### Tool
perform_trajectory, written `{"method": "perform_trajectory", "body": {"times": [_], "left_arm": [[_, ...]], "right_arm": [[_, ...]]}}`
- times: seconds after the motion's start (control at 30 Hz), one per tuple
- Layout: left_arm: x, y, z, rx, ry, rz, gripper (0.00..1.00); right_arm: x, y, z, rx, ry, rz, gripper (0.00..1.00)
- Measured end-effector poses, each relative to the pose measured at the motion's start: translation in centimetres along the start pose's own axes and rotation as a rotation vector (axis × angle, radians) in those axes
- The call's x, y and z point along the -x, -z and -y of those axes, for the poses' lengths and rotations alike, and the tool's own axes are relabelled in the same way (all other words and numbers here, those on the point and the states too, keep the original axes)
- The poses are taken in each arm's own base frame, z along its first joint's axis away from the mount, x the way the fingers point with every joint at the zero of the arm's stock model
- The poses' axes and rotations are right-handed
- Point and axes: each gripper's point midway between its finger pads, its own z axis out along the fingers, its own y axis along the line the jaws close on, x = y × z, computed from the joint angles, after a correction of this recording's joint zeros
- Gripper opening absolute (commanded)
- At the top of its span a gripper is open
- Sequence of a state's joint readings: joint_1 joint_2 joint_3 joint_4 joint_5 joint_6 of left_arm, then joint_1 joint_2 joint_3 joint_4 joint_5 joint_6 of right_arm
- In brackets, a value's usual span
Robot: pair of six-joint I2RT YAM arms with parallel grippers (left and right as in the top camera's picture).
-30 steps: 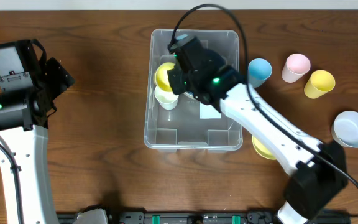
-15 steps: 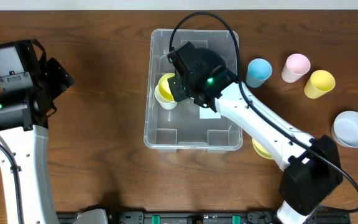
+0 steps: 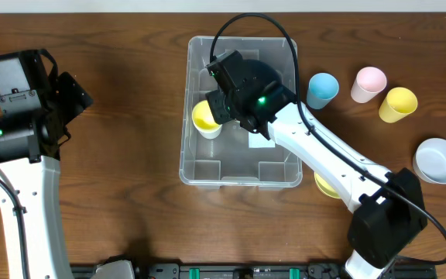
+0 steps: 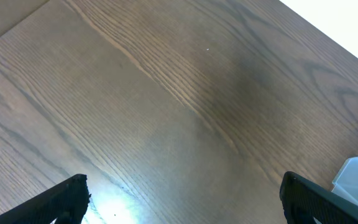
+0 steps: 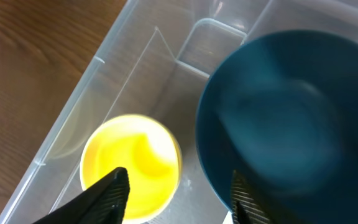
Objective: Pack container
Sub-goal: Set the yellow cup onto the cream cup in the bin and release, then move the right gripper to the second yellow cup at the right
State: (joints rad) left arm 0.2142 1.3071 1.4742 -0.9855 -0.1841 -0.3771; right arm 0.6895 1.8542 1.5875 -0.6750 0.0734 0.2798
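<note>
Left end effector [image 4: 182, 193] spread, hanging over bare desk [image 4: 166, 93], well apart from container [image 3: 238, 169] at desk centre, long axis running away from me. Right end effector [image 5: 178, 186] down inside it, fingers apart over yellow cup [image 5: 129, 163]; right arm nearer
</note>
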Motion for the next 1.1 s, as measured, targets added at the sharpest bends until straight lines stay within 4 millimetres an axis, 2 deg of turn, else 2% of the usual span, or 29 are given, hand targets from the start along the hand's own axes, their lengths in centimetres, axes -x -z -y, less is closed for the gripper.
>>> {"method": "perform_trajectory", "body": {"times": [0.17,0.27,0.37,0.53,0.63,0.73,0.8,0.97,1.03,1.1], "left_arm": [[0.0,0.0,0.0,0.0,0.0,0.0,0.98],[0.0,0.0,0.0,0.0,0.0,0.0,0.98],[0.0,0.0,0.0,0.0,0.0,0.0,0.98],[0.0,0.0,0.0,0.0,0.0,0.0,0.98],[0.0,0.0,0.0,0.0,0.0,0.0,0.98],[0.0,0.0,0.0,0.0,0.0,0.0,0.98],[0.0,0.0,0.0,0.0,0.0,0.0,0.98],[0.0,0.0,0.0,0.0,0.0,0.0,0.98],[0.0,0.0,0.0,0.0,0.0,0.0,0.98],[0.0,0.0,0.0,0.0,0.0,0.0,0.98]], "right_arm": [[-0.1,0.2,1.1,-0.02,-0.016,-0.018,0.58],[-0.4,1.1,3.9,-0.075,-0.067,-0.067,0.58],[-0.2,3.0,8.2,-0.15,-0.146,-0.096,0.6],[-0.7,8.6,16.6,-0.301,-0.299,-0.101,0.61],[-2.6,12.9,22.0,-0.419,-0.409,-0.118,0.63],[-4.6,16.4,26.4,-0.527,-0.508,-0.13,0.64],[-6.6,18.4,29.5,-0.599,-0.588,-0.157,0.64],[-10.2,21.0,35.2,-0.714,-0.751,-0.172,0.65],[-11.3,21.2,37.3,-0.736,-0.809,-0.155,0.65],[-12.2,20.9,38.4,-0.734,-0.848,-0.143,0.65]]}}
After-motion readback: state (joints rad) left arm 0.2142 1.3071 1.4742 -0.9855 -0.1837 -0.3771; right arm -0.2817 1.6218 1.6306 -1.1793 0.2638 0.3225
